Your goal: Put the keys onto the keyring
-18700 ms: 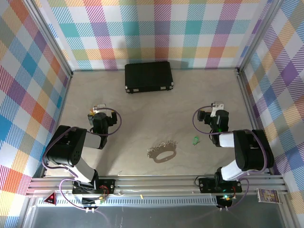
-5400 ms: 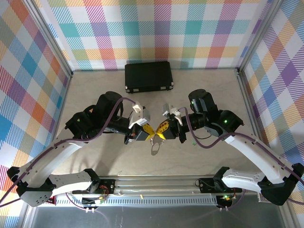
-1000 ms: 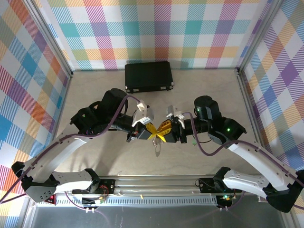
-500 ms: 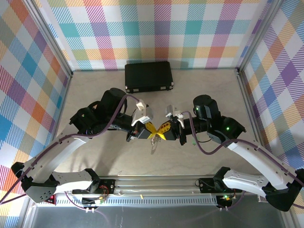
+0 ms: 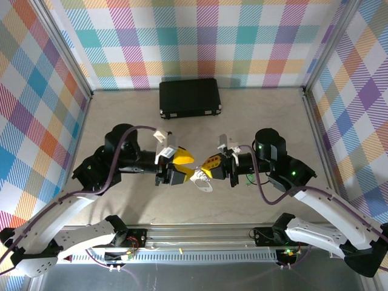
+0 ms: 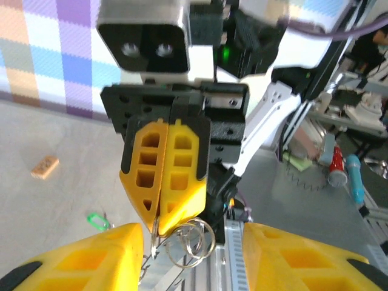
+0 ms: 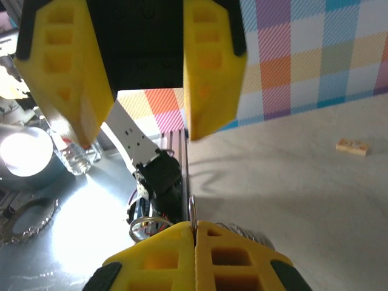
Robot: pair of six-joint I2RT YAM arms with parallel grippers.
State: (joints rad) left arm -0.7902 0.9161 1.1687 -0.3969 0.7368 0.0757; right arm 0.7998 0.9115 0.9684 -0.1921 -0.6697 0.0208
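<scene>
Here, right gripper (image 5: 201,174) pinches keyring (image 5: 205,185); left gripper (image 5: 190,168) spread (left wrist: green key (image 6: 96,219)).

Pastel plaid in pink, teal, yellow, orange and purple covers the walls (image 5: 200,36). The bench (image 5: 121,109) is plain beige and the case (image 5: 190,97) black. The left end effector (image 5: 191,168) and right end effector (image 5: 205,171) are yellow-fingered on black. The keyring (image 5: 205,185) is silver, the key (image 6: 97,219) green and the cables (image 5: 136,128) purple.
</scene>
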